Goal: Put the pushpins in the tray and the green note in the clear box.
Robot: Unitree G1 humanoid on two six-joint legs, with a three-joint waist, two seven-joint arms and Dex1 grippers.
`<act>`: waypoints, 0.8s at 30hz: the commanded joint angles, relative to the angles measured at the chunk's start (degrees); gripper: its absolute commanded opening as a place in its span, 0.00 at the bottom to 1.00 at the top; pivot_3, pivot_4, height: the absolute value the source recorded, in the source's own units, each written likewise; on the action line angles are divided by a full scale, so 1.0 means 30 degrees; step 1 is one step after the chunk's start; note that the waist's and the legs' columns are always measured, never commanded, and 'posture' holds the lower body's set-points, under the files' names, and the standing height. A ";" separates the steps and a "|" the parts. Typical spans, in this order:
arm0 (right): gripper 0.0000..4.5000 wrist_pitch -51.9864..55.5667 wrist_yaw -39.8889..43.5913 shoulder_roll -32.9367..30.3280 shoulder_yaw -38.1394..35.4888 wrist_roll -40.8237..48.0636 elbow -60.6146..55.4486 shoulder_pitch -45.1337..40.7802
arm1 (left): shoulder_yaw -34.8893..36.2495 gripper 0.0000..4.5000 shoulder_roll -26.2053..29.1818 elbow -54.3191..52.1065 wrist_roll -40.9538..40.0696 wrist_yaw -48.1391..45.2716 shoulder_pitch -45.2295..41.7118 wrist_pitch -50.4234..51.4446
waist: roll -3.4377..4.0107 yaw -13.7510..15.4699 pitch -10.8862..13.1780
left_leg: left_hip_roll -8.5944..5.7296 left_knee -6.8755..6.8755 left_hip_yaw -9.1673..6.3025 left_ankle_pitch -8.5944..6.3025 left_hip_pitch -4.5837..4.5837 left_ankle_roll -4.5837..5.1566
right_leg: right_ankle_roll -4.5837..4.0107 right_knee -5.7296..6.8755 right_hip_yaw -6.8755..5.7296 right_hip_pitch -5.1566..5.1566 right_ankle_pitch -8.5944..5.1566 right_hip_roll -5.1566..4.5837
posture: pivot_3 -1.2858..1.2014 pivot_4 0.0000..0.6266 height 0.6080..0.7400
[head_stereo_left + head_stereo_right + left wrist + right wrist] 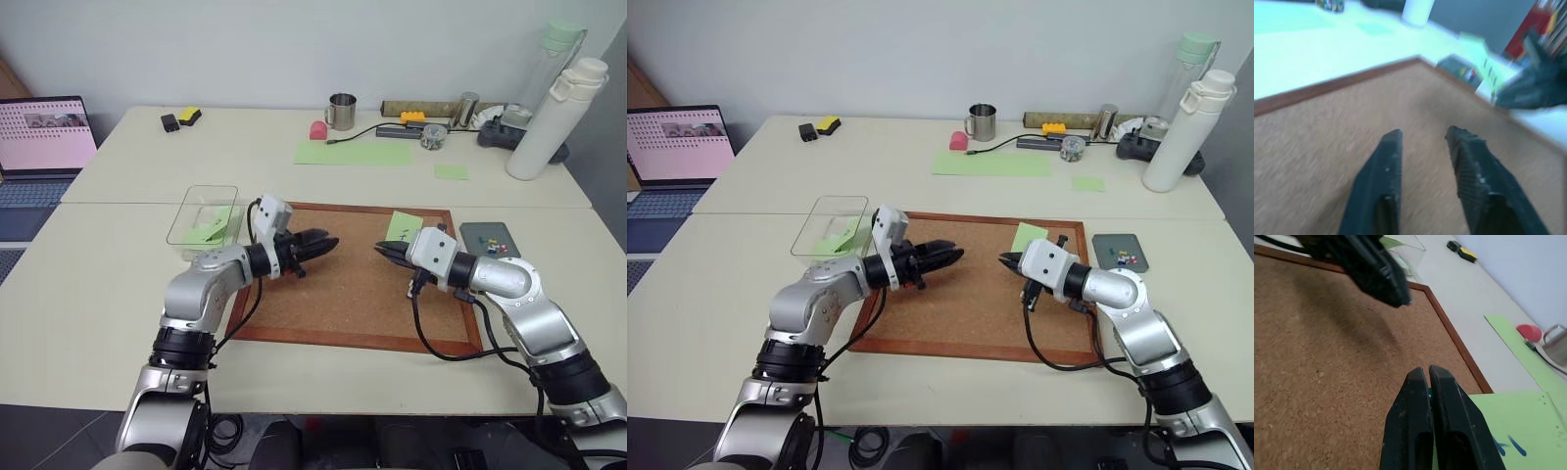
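Laptop (pixel 44 137): open, at the desk's (pixel 98 294) far left edge, partly cut off.

Clear box (pixel 201 217): just off the cork board's (pixel 343 294) far left corner, on the desk; a pale green paper lies inside, its markings too small to read.

Left arm: elbow bent, forearm reaching inward over the board's left part, roughly level. Left tool (pixel 331 244): fingers (pixel 1378 171) parted by a moderate gap in the left wrist view, nothing between them, held above the cork surface.

Right arm: bent at the elbow, forearm reaching inward over the board's right part, tip slightly down, facing the left tool with bare cork between the two. Right tool (pixel 380 249): fingers (pixel 1410 421) pressed together; whether anything is pinched at the tip cannot be told.

Green note (pixel 403 226): at the right tool, dark mark in its middle, partly covered by the tool.

Tray (pixel 489 239): dark grey, on the desk just beside the board's right edge. Pushpins (pixel 498 249): a few coloured heads in the tray; count unclear.
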 commanded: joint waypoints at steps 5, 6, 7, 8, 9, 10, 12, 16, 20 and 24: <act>0.00 -0.2903 0.2083 -0.0022 0.1086 -0.0666 0.0248 -0.1159 | 0.1002 0.57 -0.0387 -0.0482 -0.2804 -0.0038 -0.1001 0.3126 | -0.0005 -0.0007 0.0004 | 0.0000 0.0004 -0.0001 0.0003 0.0000 -0.0006 | 0.0000 0.0001 0.0002 0.0000 0.0000 -0.0001 | 0.52 0.24 1.00; 0.00 -0.3041 0.2244 0.0006 0.1156 -0.0678 0.0231 -0.1326 | 0.1097 0.57 -0.0367 -0.0659 -0.3355 -0.0148 -0.1010 0.3820 | -0.0005 -0.0010 0.0004 | 0.0000 0.0010 -0.0002 0.0004 0.0000 -0.0007 | 0.0000 0.0005 0.0003 0.0000 0.0000 -0.0001 | 0.52 0.24 1.00; 0.00 -0.3162 0.2358 0.0049 0.1205 -0.0710 0.0192 -0.1437 | 0.1118 0.57 -0.0294 -0.0846 -0.3767 -0.0254 -0.0947 0.4364 | -0.0004 -0.0010 0.0003 | 0.0000 0.0010 -0.0004 0.0004 0.0000 -0.0007 | 0.0000 0.0005 0.0001 0.0000 0.0000 -0.0001 | 0.52 0.24 1.00; 0.00 -0.3262 0.2459 0.0089 0.1233 -0.0726 0.0150 -0.1531 | 0.0954 0.57 -0.0138 -0.1040 -0.3941 -0.0380 -0.0794 0.4727 | -0.0004 -0.0010 0.0003 | 0.0000 0.0010 -0.0006 0.0004 0.0003 -0.0007 | 0.0000 0.0005 0.0001 0.0000 0.0000 -0.0001 | 0.52 0.24 1.00; 0.00 -0.3336 0.2538 0.0124 0.1243 -0.0740 0.0131 -0.1594 | 0.0830 0.57 -0.0020 -0.1172 -0.4049 -0.0441 -0.0690 0.4961 | -0.0005 -0.0015 0.0003 | 0.0000 0.0010 -0.0006 0.0005 0.0002 -0.0009 | 0.0000 0.0005 0.0000 0.0000 0.0000 -0.0002 | 0.52 0.24 1.00; 0.00 -0.3400 0.2593 0.0157 0.1256 -0.0765 0.0105 -0.1629 | 0.0727 0.57 0.0079 -0.1287 -0.4108 -0.0469 -0.0577 0.5096 | -0.0005 -0.0012 0.0003 | 0.0000 0.0010 -0.0006 0.0005 0.0001 -0.0009 | 0.0000 0.0004 0.0001 0.0000 0.0000 -0.0001 | 0.52 0.24 1.00; 0.00 -0.3355 0.2743 0.0303 0.1347 -0.0747 -0.0152 -0.1757 | 0.0793 0.57 0.0018 -0.1551 -0.4595 -0.0414 -0.0383 0.5691 | -0.0004 -0.0009 0.0003 | 0.0000 0.0009 -0.0006 0.0008 0.0000 -0.0016 | 0.0000 -0.0001 0.0000 0.0000 0.0000 -0.0002 | 0.52 0.24 1.00; 0.00 -0.3213 0.2908 0.0617 0.1454 -0.0762 -0.0517 -0.1836 | 0.1079 0.57 -0.0296 -0.1710 -0.5224 -0.0060 -0.0334 0.6259 | -0.0005 0.0000 0.0004 | 0.0000 0.0009 -0.0005 0.0033 0.0000 -0.0059 | 0.0000 0.0002 0.0005 0.0000 0.0000 -0.0005 | 0.52 0.24 1.00; 0.00 -0.3199 0.2994 0.0924 0.1654 -0.0867 -0.0786 -0.1968 | 0.0717 0.57 -0.0268 -0.1636 -0.5059 -0.0116 -0.0341 0.6074 | -0.0005 0.0009 0.0003 | -0.0001 0.0012 -0.0006 0.0035 0.0000 -0.0063 | 0.0000 0.0003 0.0004 0.0000 0.0000 -0.0008 | 0.52 0.24 1.00; 0.00 -0.3224 0.3020 0.1275 0.1847 -0.0955 -0.1069 -0.2365 | 0.0382 0.57 -0.0250 -0.1373 -0.4714 -0.0265 -0.0297 0.5700 | -0.0005 0.0012 0.0003 | -0.0001 0.0011 -0.0008 0.0037 0.0001 -0.0067 | 0.0000 0.0003 0.0002 0.0000 0.0000 -0.0008 | 0.52 0.24 1.00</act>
